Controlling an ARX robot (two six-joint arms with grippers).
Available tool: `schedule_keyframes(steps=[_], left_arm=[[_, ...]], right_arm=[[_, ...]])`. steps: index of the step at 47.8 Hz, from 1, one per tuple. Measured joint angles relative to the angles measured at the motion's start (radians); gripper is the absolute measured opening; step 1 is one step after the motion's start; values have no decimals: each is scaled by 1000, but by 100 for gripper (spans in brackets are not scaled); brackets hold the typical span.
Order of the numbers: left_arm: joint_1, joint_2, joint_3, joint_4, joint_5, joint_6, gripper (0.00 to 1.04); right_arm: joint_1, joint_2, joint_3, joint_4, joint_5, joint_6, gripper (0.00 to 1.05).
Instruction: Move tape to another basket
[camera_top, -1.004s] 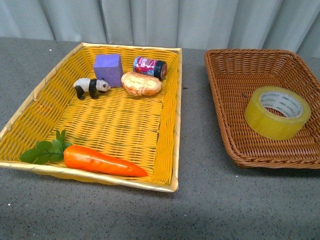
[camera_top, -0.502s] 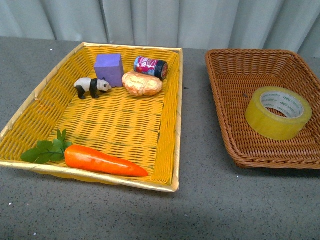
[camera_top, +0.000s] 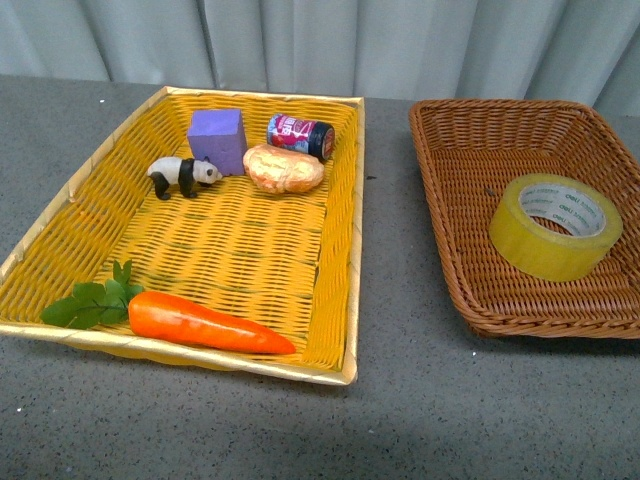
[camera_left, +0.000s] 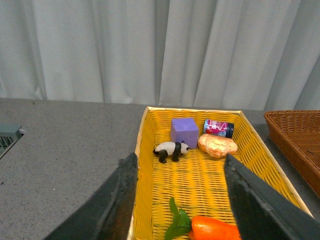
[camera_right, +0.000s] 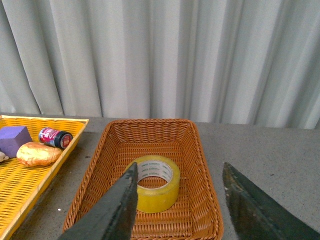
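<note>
Across the front view, neither arm is visible. Tape (camera_top: 555, 225) lies flat, core opening up, inside the brown basket (camera_top: 445, 190), toward its near right part; its side looks close to the sloped near wall, contact not resolvable. Yellow basket (camera_top: 355, 240) stands apart from the brown one with bare table (camera_top: 400, 400) between, and holds a carrot (camera_top: 205, 325), panda figure (camera_top: 183, 175), purple block (camera_top: 217, 138), bread roll (camera_top: 283, 167) and small can (camera_top: 300, 135). Left wrist view: left gripper (camera_left: 181, 195) has jaws spread wide, nothing between them, held back short of the near end of the yellow basket; the carrot's leafy end sits just ahead of and below the gap, and the panda, block, roll and can are farther ahead. Right wrist view: right gripper (camera_right: 180, 200) also has jaws well apart and empty; the tape is ahead of and below it, roughly centred between the jaws, with the brown basket's near rim closer in. Judgement: the tape sits in the brown basket, with the yellow basket as the only other one; pickup not started. Risks: a flat roll offers a smooth curved outer wall, so a span grip could slip or tilt it; a jaw descending near the sloped wicker could snag the weave and drag or lift the light basket; placing into the yellow basket could knock the small items clustered at its far end.
</note>
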Motion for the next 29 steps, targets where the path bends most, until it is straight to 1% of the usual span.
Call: schedule_keyframes(steps=[8, 9, 13, 15, 18, 29], left_arm=[[0, 0, 0, 0, 0, 0, 79], [0, 0, 0, 0, 0, 0, 81], [0, 0, 0, 0, 0, 0, 95], [0, 0, 0, 0, 0, 1, 100], [0, 0, 0, 0, 0, 3, 97], [0, 0, 0, 0, 0, 3, 98]], right_arm=[[0, 0, 0, 0, 0, 0, 77], [0, 0, 0, 0, 0, 0, 78], [0, 0, 0, 0, 0, 0, 93], [0, 0, 0, 0, 0, 1, 98], [0, 0, 0, 0, 0, 1, 95], [0, 0, 0, 0, 0, 1, 96]])
